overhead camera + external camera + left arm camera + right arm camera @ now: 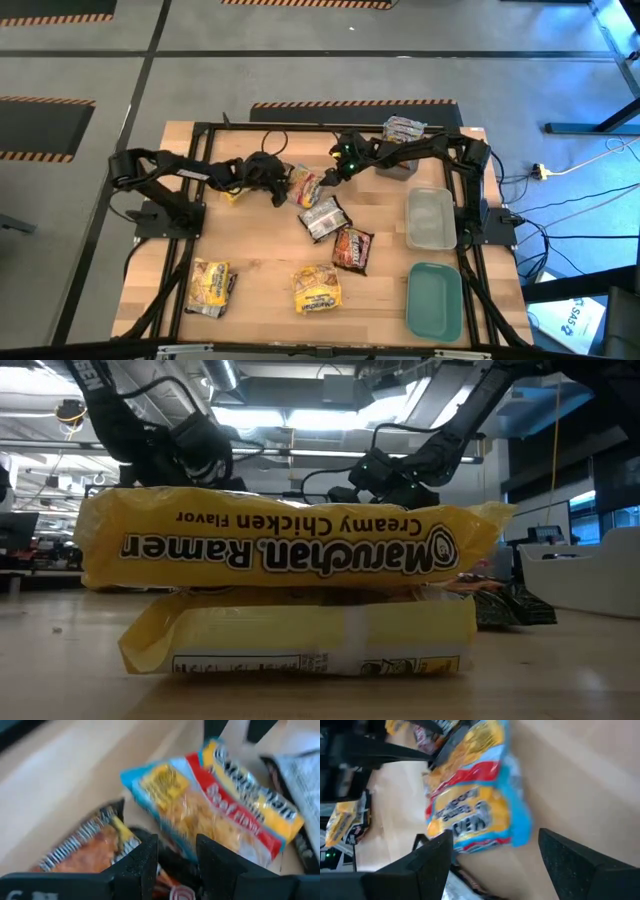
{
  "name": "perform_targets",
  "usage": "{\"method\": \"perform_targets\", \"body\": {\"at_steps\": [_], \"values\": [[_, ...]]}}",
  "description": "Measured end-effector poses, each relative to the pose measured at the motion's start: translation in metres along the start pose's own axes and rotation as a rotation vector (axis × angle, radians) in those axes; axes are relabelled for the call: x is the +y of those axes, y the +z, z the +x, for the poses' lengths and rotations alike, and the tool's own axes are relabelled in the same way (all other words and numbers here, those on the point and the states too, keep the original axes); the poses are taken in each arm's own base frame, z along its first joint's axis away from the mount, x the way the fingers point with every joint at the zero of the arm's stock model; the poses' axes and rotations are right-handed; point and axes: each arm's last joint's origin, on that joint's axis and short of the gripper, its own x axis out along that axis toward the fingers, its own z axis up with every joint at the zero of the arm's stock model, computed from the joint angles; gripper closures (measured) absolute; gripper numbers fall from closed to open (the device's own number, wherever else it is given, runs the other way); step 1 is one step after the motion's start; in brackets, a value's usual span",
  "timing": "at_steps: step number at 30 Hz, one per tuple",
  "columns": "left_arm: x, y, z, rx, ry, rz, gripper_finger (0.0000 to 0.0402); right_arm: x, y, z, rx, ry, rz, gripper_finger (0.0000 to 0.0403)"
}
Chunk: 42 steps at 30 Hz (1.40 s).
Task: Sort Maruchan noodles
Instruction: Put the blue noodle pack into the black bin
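Observation:
A blue, yellow and red noodle packet (pixel 305 186) lies on the table between my two grippers. My left gripper (pixel 277 188) comes from the table's left and is shut on a dark packet with orange contents (pixel 85 850). My right gripper (pixel 495 839) comes from the far right and stands open, a finger on each side of the blue packet's (pixel 470 805) near end. A silver packet (pixel 322 217), a dark brown-red one (pixel 352 248) and yellow ones (pixel 315 288) (pixel 210 286) lie flat nearer the front edge. In the low view a yellow packet (pixel 290 545) rests on another yellow packet (pixel 300 642). My left gripper has part of the dark packet (pixel 167 877) pinched between its two fingers (pixel 140 862), which slant down from the table's left. The rest of the packet spreads out past one finger. Whether it still rests on the table I cannot tell. My right gripper: whether one finger (pixel 435 857) touches the blue packet's end I cannot tell.
A clear tray (pixel 430 218) and a teal open bin lie along the table's right side. A grey box (pixel 398 160) at the back right holds several colourful packets (pixel 404 127). The black frame (pixel 200 140) borders the table.

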Motion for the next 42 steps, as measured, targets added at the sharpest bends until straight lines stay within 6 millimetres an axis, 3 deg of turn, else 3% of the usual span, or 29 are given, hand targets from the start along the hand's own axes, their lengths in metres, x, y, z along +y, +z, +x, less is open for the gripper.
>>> {"method": "perform_targets", "body": {"at_steps": [12,21,29,36,39,42], "values": [[-0.015,-0.018,0.031,0.015,-0.058,-0.032,0.0274,0.014,-0.020,0.015,0.009,-0.139,-0.052,0.0127],[-0.025,-0.017,0.031,-0.020,-0.091,-0.036,0.0274,0.015,-0.012,0.019,-0.094,-0.119,-0.066,0.0127],[-0.025,-0.016,0.031,-0.033,-0.089,-0.037,0.0274,0.024,-0.004,0.018,-0.137,0.014,-0.064,0.0127],[-0.027,-0.001,0.029,-0.189,-0.118,-0.048,0.0274,0.030,-0.009,0.022,-0.100,0.059,-0.102,0.0128],[-0.028,0.000,0.029,-0.203,-0.118,-0.026,0.0274,0.034,-0.011,0.024,-0.100,0.067,-0.137,0.0143],[-0.027,-0.001,0.029,-0.191,-0.116,-0.024,0.0274,0.034,-0.011,0.024,-0.095,0.070,-0.160,0.0185]]}}
